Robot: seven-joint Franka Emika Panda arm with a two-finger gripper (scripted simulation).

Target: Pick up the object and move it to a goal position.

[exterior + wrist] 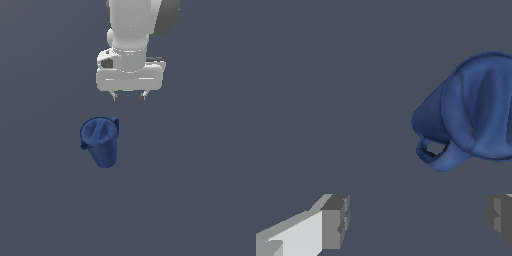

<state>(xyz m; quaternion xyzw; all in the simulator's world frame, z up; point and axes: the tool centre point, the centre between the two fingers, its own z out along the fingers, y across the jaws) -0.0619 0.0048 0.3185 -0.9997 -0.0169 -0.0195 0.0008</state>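
My gripper [129,95] is wide open, holding nothing, upper centre of the exterior view. The cup [100,140] sits centre-left there, below and apart from my fingertips [115,94], apparently upright w/ rim up. Risk, imo: I'm offset, so coming straight down clips the rim or knocks it over. Wrist view cuts off the cup's far side; can't tell if it's truly upright.
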